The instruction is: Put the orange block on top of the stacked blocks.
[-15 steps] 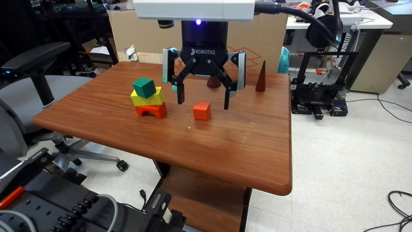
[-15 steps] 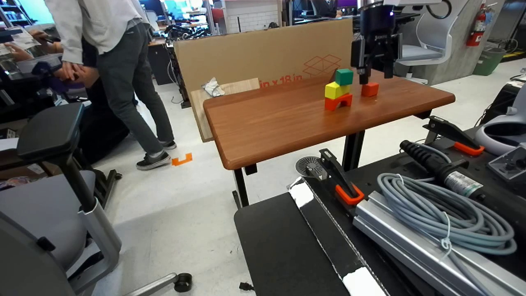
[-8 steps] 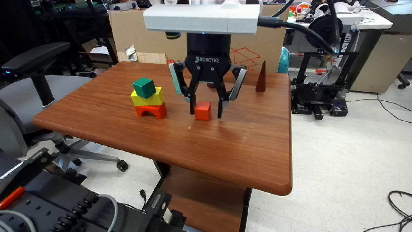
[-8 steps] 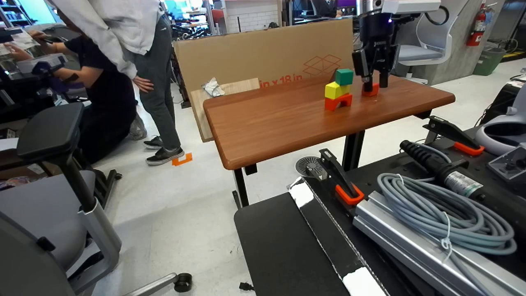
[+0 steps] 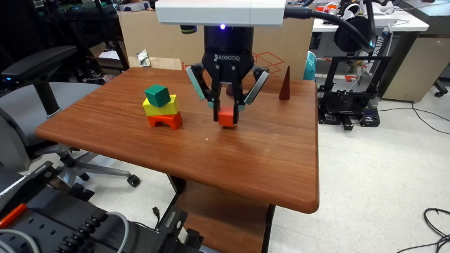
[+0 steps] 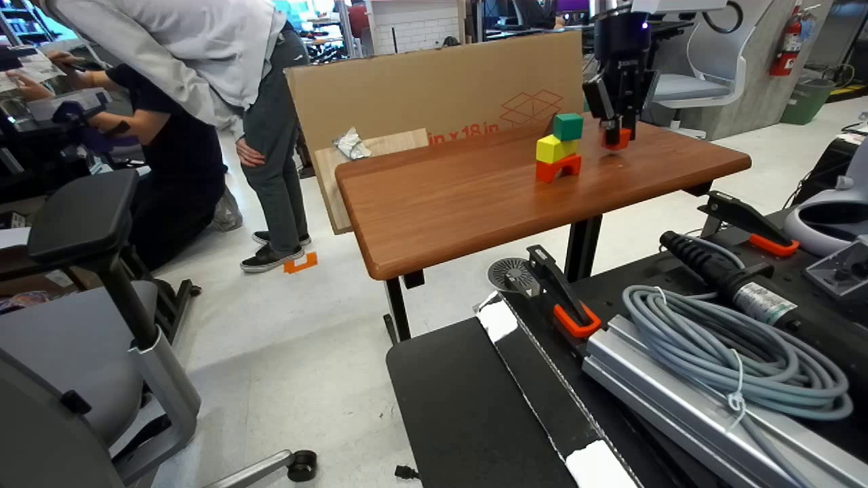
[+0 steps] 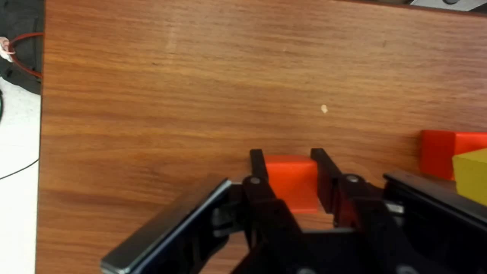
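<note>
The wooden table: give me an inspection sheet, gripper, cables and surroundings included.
Surface: brown wooden table, one pale speck.
Job's things: orange block held, seemingly just off the table; stacked blocks with orange arch lowest, yellow block between, green block on top.
Clutter: upright dark brown cone; another dark brown object, partly hidden.
Gripper: closed on the orange block.
Cables: black cable running from the arm; grey cable coiled and tied.
Surroundings: cardboard sheet behind; person in pale top leaning; another person low down; grey chair.
</note>
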Robot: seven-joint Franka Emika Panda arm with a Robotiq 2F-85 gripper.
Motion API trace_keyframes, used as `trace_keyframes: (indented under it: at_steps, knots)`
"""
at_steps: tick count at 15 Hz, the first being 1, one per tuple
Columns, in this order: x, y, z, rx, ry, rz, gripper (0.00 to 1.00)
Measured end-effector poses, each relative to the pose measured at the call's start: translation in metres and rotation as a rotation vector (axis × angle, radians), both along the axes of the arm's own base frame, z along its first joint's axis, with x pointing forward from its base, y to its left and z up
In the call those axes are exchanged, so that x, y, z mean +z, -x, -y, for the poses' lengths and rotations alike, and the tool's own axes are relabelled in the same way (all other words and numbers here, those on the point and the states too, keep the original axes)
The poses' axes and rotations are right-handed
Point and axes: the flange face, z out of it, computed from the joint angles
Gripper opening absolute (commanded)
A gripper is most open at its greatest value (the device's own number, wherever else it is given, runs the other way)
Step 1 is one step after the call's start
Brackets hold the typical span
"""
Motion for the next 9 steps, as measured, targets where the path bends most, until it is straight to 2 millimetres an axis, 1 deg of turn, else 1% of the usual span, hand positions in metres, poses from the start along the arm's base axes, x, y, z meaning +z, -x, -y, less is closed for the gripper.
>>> trace_keyframes:
  at_steps: [3,7,9]
  knots:
    - [0.026,0.001,-0.009,0.024,0.007,0.03,0.08]
    - [0.071,0.008,-0.034,0.065,0.004,0.083,0.08]
    - [0.088,0.014,-0.048,0.094,0.008,0.102,0.08]
